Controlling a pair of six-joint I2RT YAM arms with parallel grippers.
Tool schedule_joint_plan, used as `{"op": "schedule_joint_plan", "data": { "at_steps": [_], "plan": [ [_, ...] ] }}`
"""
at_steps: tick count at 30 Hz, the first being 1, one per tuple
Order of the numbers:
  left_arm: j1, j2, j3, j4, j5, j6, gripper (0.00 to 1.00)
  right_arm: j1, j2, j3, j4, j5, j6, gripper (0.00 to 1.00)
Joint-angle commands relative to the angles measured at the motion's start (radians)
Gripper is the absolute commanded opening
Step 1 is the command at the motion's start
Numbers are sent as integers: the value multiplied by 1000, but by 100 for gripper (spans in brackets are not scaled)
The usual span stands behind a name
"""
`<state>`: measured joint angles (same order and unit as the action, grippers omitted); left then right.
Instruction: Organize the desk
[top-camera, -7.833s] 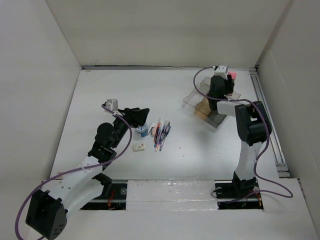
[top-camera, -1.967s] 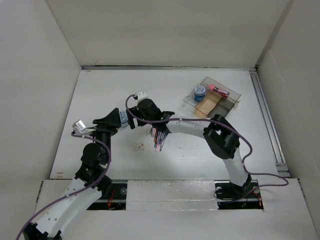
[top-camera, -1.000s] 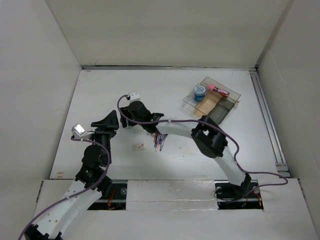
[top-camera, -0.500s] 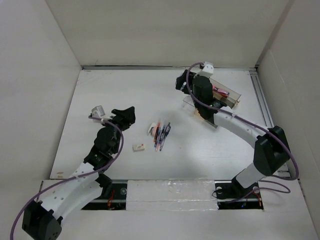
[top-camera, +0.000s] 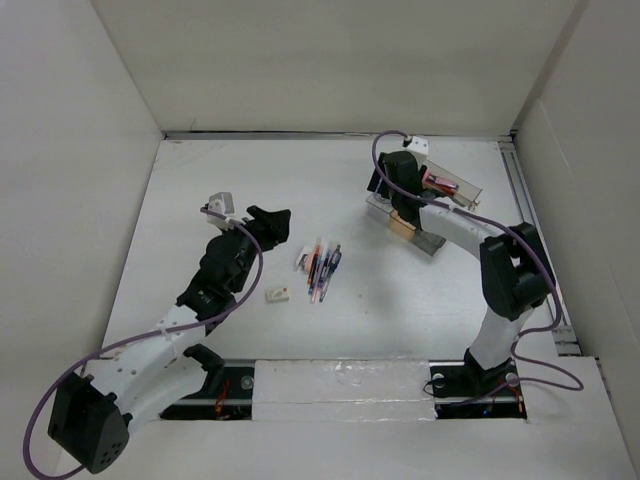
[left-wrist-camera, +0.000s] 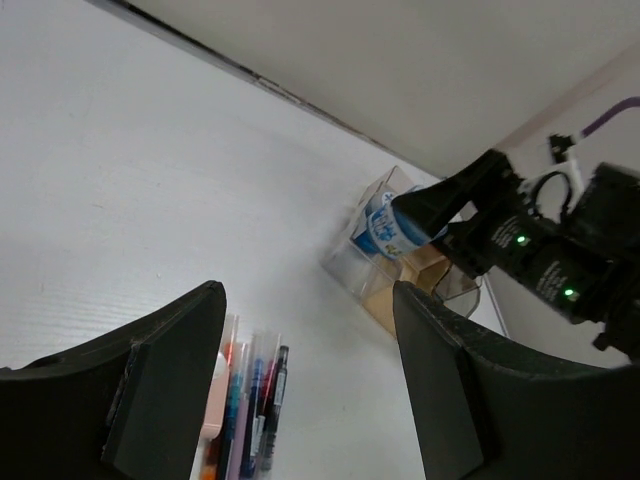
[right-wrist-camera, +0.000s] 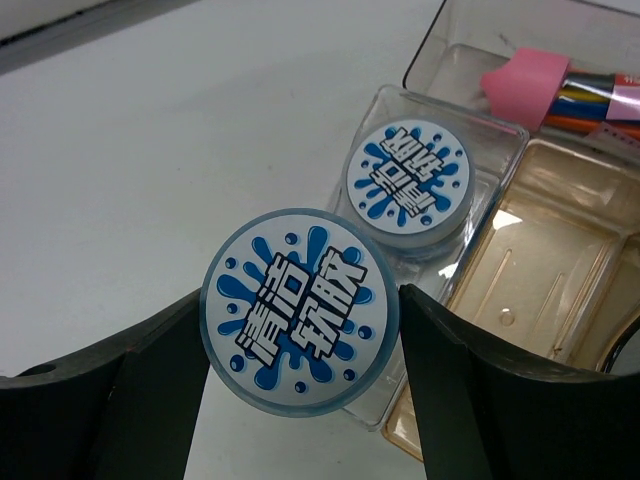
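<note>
Across the whole top view lay the desk (top-camera: 200, 180), flat and white between pale walls, both arms bolted at its near edge. It is rigid and fixed, so nothing about it needed gripping; the handling question belonged to the small things on it.

Toward the far right corner sat a clear compartmented tray (right-wrist-camera: 545, 270). The right end effector (right-wrist-camera: 298, 330) hung over the tray's left corner, spread wide and clamped on a round blue-and-white tin (right-wrist-camera: 300, 300) across its diameter. A matching tin (right-wrist-camera: 409, 183) sat in the compartment just beyond it. The held tin looked light and stiff, but its smooth rim could probably slip, so a grip square across the widest part suited it.

The left end effector (left-wrist-camera: 305, 340) was spread wide and held nothing, poised to the left of a loose bunch of pens (top-camera: 320, 268) near mid-desk. Those are likely light, hard and prone to roll — best pinched across the barrels at mid-length.

Beside them lay a small white block (top-camera: 278, 294), low and flat, probably needing a grip by its long sides.
</note>
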<state>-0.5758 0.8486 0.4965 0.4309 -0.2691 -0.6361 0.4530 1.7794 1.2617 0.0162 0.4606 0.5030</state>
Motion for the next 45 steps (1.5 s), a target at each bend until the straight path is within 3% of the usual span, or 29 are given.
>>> {"op": "schedule_joint_plan", "data": {
  "at_steps": [1, 11, 12, 15, 18, 23, 24, 26, 27, 28, 30, 32, 34, 37, 41, 45],
  "plan": [
    [-2, -52, -25, 84, 1, 19, 64, 9, -3, 68, 21, 29, 23, 50],
    [-2, -40, -15, 75, 8, 16, 64, 0, 48, 84, -56, 59, 72, 54],
    [-2, -37, -15, 77, 4, 16, 64, 0, 46, 79, -56, 64, 74, 65],
    [-2, -40, -4, 57, 8, 15, 64, 0, 43, 79, -61, 95, 85, 87],
    [-2, -52, -19, 74, 4, 15, 64, 9, 16, 82, -64, 99, 86, 96],
    [-2, -75, -16, 61, -5, 12, 64, 85, -50, 65, -65, 96, 58, 98],
    [-2, -80, -27, 68, -13, 10, 64, 101, -63, 50, -56, 81, 57, 92],
    [-2, -100, -30, 51, -57, -2, 63, 156, -93, 15, -27, 6, 66, 65],
    [-2, -111, -33, 42, -70, -14, 63, 177, -101, -25, 5, -17, 74, 31],
    [-2, -135, -39, 39, -81, -19, 63, 200, -112, -45, 23, -64, 109, 16],
    [-2, -161, -70, 57, -114, -30, 63, 275, -112, -105, 75, -147, 115, 2],
    [-2, -200, -87, 60, -151, -37, 63, 335, -91, -133, 108, -207, 109, 3],
    [-2, -224, -99, 65, -154, -43, 63, 421, -65, -117, 73, -177, 100, 12],
    [-2, -220, -111, 81, -154, -40, 63, 499, -9, -67, -1, -149, 97, 11],
    [-2, -203, -85, 46, -157, -42, 63, 546, 32, -48, -2, -149, 78, 20],
    [-2, -209, -93, 54, -174, -43, 63, 556, 60, -16, -51, -93, 89, 61]
  ]
}}
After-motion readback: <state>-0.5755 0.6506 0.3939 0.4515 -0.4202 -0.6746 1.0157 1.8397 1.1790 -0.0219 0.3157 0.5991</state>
